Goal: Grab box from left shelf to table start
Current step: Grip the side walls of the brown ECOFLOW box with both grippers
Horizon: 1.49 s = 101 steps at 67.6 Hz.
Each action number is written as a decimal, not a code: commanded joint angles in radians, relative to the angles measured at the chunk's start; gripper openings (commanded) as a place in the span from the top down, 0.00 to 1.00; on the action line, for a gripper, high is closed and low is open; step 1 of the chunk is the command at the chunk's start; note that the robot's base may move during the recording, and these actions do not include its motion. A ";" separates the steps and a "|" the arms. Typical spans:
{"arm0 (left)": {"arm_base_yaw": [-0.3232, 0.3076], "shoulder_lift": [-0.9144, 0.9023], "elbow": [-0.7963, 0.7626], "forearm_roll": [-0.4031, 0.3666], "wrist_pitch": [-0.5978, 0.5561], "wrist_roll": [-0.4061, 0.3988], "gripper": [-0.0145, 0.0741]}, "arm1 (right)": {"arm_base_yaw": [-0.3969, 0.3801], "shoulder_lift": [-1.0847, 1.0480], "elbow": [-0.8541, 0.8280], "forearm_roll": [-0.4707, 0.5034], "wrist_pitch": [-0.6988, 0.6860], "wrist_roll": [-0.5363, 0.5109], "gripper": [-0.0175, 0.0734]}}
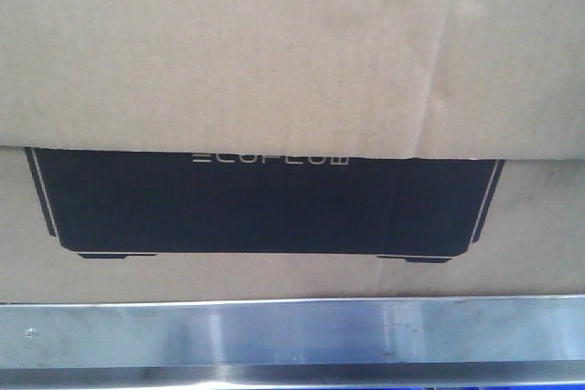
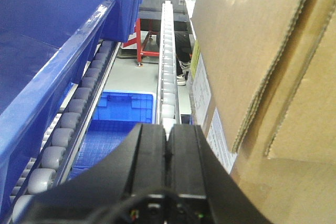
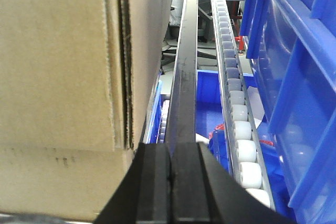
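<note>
While the large brown corrugated cardboard box (image 1: 292, 61) sits on the brushed silver metal left shelf (image 1: 292, 340), squeeze it evenly from both sides.
Your left hand (image 2: 168, 129) and right hand (image 3: 170, 148), each with fingers pressed together, flank its side walls; contact cannot be confirmed. Press inward equally, then lift before drawing it out.

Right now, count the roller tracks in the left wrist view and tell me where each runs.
2. The left roller track runs below the blue bin; the centre roller track runs beside the box. The box may hide more.
</note>
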 commanded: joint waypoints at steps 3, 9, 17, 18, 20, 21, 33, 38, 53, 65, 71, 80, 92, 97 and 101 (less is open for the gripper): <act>-0.007 -0.013 -0.004 -0.005 -0.090 0.000 0.95 | -0.001 -0.005 0.002 0.002 -0.086 -0.012 0.74; -0.007 -0.013 -0.004 -0.005 -0.090 0.000 0.95 | -0.001 -0.005 0.002 0.002 -0.086 -0.012 0.74; -0.007 -0.013 -0.004 -0.005 -0.090 0.000 0.95 | -0.001 -0.005 0.002 0.002 -0.086 -0.012 0.74; -0.007 -0.013 -0.004 -0.005 -0.090 0.000 0.95 | -0.001 -0.005 0.002 0.002 -0.086 -0.012 0.74; -0.007 -0.013 -0.004 -0.005 -0.090 0.000 0.95 | -0.001 -0.005 0.002 0.002 -0.086 -0.012 0.74; -0.007 -0.013 -0.004 -0.005 -0.090 0.000 0.95 | -0.001 -0.005 0.002 0.002 -0.086 -0.012 0.74; -0.007 -0.013 -0.004 -0.005 -0.090 0.000 0.95 | -0.001 -0.005 0.002 0.002 -0.086 -0.012 0.74; -0.007 -0.013 -0.004 -0.005 -0.119 0.000 0.95 | -0.001 -0.005 0.002 0.002 -0.086 -0.012 0.74; -0.007 -0.011 -0.030 -0.009 -0.318 0.000 0.95 | -0.001 -0.005 0.002 0.002 -0.086 -0.012 0.74; -0.007 -0.007 -0.197 -0.007 -0.154 0.000 0.95 | -0.001 -0.005 0.002 0.002 -0.086 -0.012 0.74; -0.007 0.013 -0.305 0.007 -0.018 0.000 0.95 | -0.001 -0.005 0.002 0.002 -0.086 -0.012 0.74; -0.009 0.063 -0.433 0.015 0.105 0.000 0.92 | -0.001 -0.005 0.002 0.002 -0.086 -0.012 0.74; -0.009 0.154 -0.539 0.015 0.146 0.000 0.54 | -0.001 -0.005 0.002 0.002 -0.086 -0.012 0.74; -0.009 0.197 -0.580 0.015 0.180 0.000 0.38 | -0.001 -0.005 0.002 0.002 -0.086 -0.012 0.74; -0.009 0.232 -0.615 0.015 0.215 0.000 0.33 | -0.001 -0.005 0.002 0.002 -0.086 -0.012 0.74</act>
